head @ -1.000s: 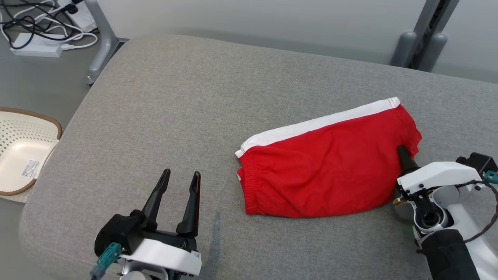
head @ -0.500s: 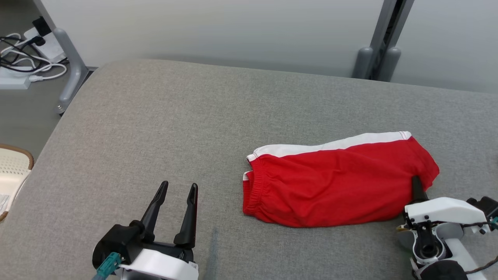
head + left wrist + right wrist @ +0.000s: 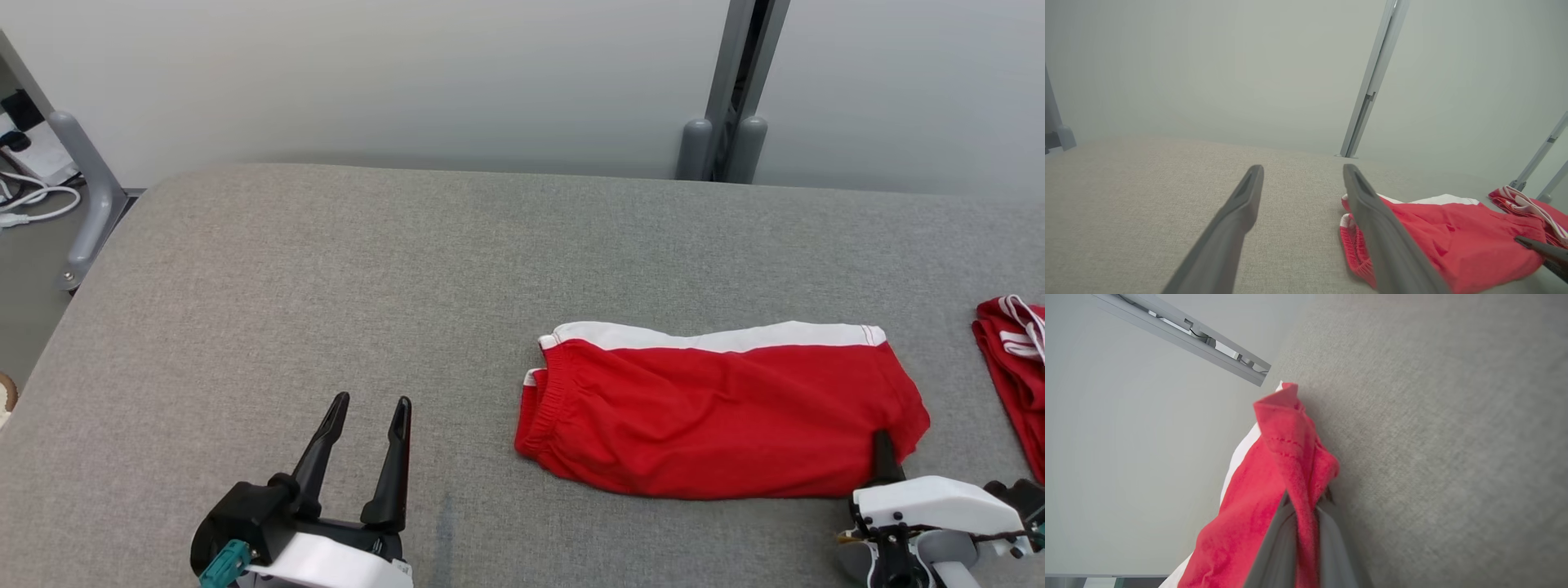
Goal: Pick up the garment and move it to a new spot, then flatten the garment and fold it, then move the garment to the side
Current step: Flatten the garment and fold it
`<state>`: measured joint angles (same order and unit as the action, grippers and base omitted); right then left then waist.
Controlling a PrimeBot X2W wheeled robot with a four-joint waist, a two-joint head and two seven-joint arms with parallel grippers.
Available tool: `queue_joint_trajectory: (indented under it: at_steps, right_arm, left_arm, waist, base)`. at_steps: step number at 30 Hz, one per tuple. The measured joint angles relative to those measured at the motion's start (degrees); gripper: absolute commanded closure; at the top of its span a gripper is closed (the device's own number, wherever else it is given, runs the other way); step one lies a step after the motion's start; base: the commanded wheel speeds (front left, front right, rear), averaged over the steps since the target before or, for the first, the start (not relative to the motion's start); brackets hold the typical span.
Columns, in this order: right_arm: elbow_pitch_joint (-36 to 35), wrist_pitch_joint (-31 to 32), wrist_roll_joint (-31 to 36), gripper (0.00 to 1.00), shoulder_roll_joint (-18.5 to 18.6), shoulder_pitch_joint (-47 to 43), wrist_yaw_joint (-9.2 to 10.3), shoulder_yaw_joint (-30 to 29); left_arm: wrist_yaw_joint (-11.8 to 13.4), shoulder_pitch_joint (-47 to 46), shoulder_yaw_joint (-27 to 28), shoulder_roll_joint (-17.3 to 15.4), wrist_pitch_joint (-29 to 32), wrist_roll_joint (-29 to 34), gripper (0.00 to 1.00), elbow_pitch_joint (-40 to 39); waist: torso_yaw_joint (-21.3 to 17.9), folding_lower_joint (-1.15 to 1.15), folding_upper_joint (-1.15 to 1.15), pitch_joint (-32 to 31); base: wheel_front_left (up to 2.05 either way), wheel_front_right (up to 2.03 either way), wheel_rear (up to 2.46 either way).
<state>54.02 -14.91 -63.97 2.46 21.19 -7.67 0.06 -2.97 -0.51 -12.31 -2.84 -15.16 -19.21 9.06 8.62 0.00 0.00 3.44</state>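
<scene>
Black right gripper (image 3: 880, 445) is clamping the lower right corner of the red shorts (image 3: 718, 416), which are lying folded up and to its left on the grey table (image 3: 326, 269). Probably the moving-aside step is underway, and the next move is calling for a steady drag. Left gripper (image 3: 371, 402) is idling, spread wide, at lower left.
</scene>
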Motion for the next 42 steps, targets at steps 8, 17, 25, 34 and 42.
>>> queue_joint_trajectory:
  at_steps: [8, 17, 25, 34, 42]
  right_arm:
    - [-4.55, -0.01, 5.01, 1.00, 0.15, -1.87, 0.21, -3.11]
    - [-21.17, -0.07, 8.38, 1.00, 0.33, -3.98, 0.21, 7.97]
    - [-29.69, 0.45, 13.62, 1.00, 0.21, -5.69, 0.21, 21.35]
    - [-26.52, 5.80, 16.06, 1.00, 0.22, -6.05, 0.20, 28.48]
    - [-20.42, 4.77, 16.63, 1.00, 0.24, -2.54, 0.20, 29.06]
  left_arm:
    - [-0.05, 0.14, 0.13, 0.00, 0.00, -0.04, 0.00, 0.07]
    - [0.05, 0.18, 0.07, 0.01, 0.00, -0.59, 0.00, 0.20]
    - [0.52, 0.42, -0.38, 0.01, 0.00, -1.48, 0.00, 0.51]
    - [0.60, 0.68, -0.47, 0.00, 0.00, -2.11, 0.00, 0.74]
    - [0.84, 0.66, -1.18, -0.01, 0.00, -2.70, 0.00, 0.92]
  waist:
    - [-0.76, 0.00, 0.00, -0.50]
    - [0.23, 0.00, 0.00, -1.07]
    - [2.30, 0.00, 0.00, -1.62]
    - [5.41, 0.00, 0.00, -1.27]
    - [7.79, 0.00, 0.00, -0.10]
  base:
    - [0.00, 0.00, 0.00]
    - [0.00, 0.00, 0.00]
    - [0.00, 0.00, 0.00]
    - [0.00, 0.00, 0.00]
    - [0.00, 0.00, 0.00]
